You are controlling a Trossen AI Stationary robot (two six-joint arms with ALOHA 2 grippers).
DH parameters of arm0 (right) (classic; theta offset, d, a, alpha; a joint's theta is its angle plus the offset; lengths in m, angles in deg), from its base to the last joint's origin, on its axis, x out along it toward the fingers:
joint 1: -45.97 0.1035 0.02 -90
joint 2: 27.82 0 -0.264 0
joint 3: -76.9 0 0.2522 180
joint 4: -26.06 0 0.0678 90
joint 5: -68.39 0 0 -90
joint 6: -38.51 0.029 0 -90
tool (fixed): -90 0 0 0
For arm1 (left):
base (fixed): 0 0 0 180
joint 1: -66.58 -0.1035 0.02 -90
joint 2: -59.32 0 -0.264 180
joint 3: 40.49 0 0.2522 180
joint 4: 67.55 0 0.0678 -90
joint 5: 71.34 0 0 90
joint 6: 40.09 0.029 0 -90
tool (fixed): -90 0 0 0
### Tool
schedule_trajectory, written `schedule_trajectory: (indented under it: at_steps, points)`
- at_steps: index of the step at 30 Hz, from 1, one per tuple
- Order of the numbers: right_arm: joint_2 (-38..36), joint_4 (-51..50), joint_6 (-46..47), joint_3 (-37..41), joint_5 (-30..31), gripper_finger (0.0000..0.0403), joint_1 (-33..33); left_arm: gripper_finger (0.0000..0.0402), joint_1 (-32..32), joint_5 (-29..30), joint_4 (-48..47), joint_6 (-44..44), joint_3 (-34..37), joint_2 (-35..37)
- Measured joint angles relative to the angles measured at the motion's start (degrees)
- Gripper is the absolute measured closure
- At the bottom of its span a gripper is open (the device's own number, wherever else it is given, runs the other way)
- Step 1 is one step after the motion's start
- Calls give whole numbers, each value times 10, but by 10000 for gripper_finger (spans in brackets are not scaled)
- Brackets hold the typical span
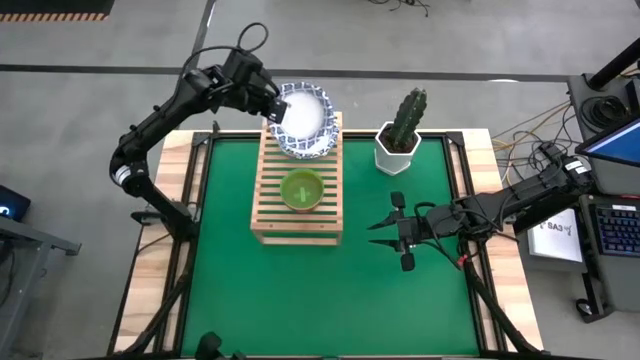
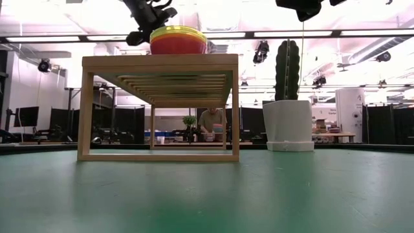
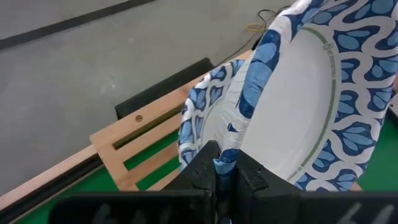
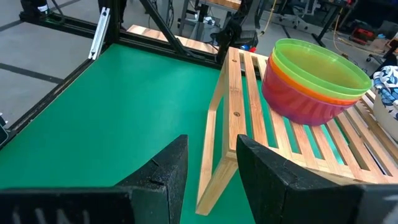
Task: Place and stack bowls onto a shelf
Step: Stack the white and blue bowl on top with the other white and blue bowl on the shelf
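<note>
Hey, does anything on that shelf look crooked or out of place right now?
Yes. The top blue-patterned bowl is tilted against the matching bowl under it at the far end of the shelf, its rim pinched in the left gripper. The colored plastic bowls sit nested and level.

Both arms are matte black, built of jointed tubular links with black cables looping alongside; each end effector point(image 1: 392, 229) has blocky dark fingers point(image 4: 163, 177).

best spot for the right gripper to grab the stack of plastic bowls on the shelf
Probably the top rim of the stack of plastic bowls, pinched from above, one finger inside and one outside. The walls flare and are too wide to span, while the rim sits open and upright on the shelf. The right gripper is open beside it.
</note>
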Motion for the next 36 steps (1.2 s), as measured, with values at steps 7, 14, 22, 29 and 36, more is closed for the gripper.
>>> schedule_trajectory:
  at_steps: [7,14,22,29,36]
  points:
    - [0,0,-4,0,0,275,0,360,0,0,2,0,3,0]
    - [0,1,-2,0,0,275,0,276,0,1,4,2,3,0]
    - [0,-3,-10,0,0,275,0,226,27,1,-23,73,4,13]
    - [0,-11,-15,0,1,275,0,246,79,57,3,117,41,27]
    - [0,-11,-11,0,5,275,0,274,64,135,14,122,53,21]
